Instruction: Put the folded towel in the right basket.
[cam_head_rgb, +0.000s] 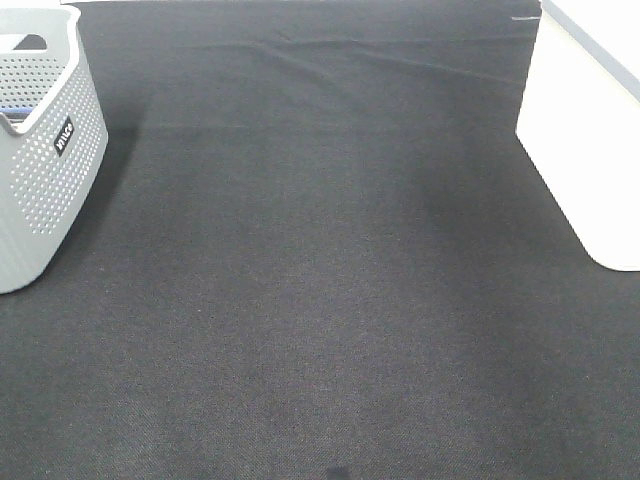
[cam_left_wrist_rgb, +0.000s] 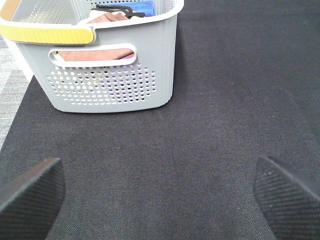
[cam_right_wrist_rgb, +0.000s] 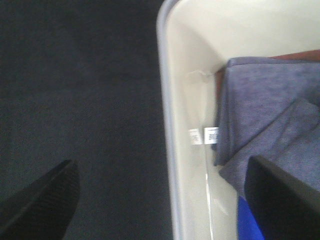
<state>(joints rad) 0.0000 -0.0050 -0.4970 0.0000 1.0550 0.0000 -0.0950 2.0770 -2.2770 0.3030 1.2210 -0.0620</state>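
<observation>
The right basket (cam_head_rgb: 585, 150) is white and stands at the right edge of the black mat. In the right wrist view its rim and inner wall (cam_right_wrist_rgb: 187, 90) show, with a folded grey-purple towel (cam_right_wrist_rgb: 270, 115) lying inside, over something blue. My right gripper (cam_right_wrist_rgb: 160, 200) is open and empty above the basket's rim. One finger (cam_right_wrist_rgb: 42, 200) is over the mat, and the other finger (cam_right_wrist_rgb: 282, 195) is over the towel. My left gripper (cam_left_wrist_rgb: 160, 195) is open and empty above the mat, facing the left basket. Neither gripper shows in the exterior high view.
A grey perforated basket (cam_head_rgb: 45, 170) stands at the mat's left edge. In the left wrist view this basket (cam_left_wrist_rgb: 110, 80) has a yellow handle and holds folded brown and blue cloths. The black mat (cam_head_rgb: 320, 280) lies between the two baskets.
</observation>
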